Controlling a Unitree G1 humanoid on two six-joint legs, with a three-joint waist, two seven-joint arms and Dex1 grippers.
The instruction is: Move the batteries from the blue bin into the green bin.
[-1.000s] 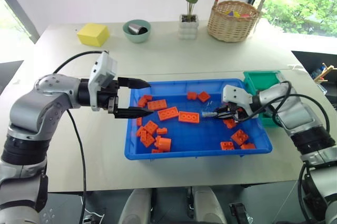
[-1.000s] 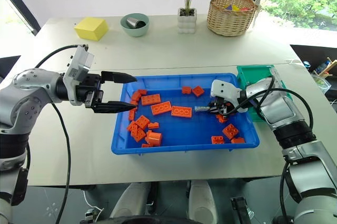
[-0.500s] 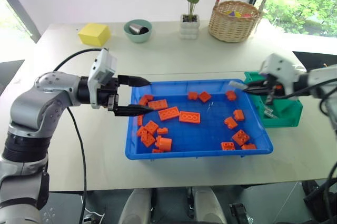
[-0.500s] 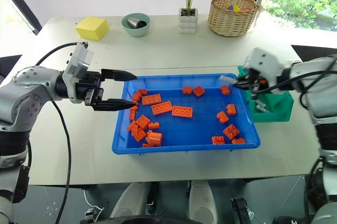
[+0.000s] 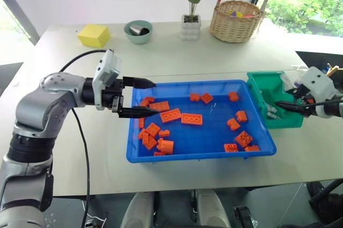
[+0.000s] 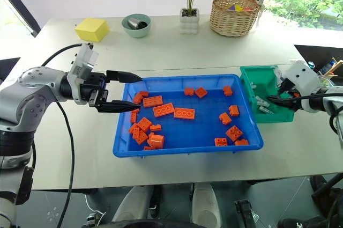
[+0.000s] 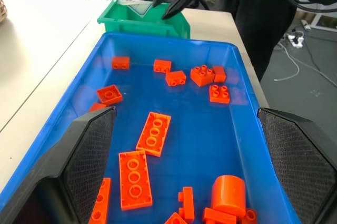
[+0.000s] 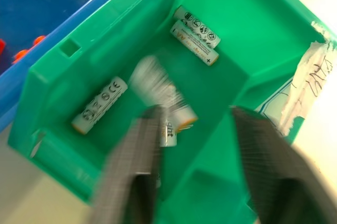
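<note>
The blue bin (image 5: pixel 198 154) lies mid-table and holds several orange bricks (image 5: pixel 191 118). Just right of it stands the green bin (image 5: pixel 267 79), with several batteries (image 8: pixel 195 35) on its floor. My right gripper (image 5: pixel 281 96) hangs open over the green bin. In the right wrist view a blurred battery (image 8: pixel 158 84) sits in the gap ahead of its spread fingers (image 8: pixel 134 176). My left gripper (image 5: pixel 155 97) is open and level over the blue bin's left rim, pointing across the bin with nothing between its fingers (image 7: pixel 89 155).
At the back of the table stand a yellow block (image 5: pixel 94 35), a teal bowl (image 5: pixel 139 31) with a metal cup, a potted plant (image 5: pixel 191 24) and a wicker basket (image 5: pixel 236 21). The table's right edge runs close behind the green bin.
My right gripper left the blue bin's right part shut on a battery, swung right over the green bin and opened, letting the battery go. The left arm has stayed put.
</note>
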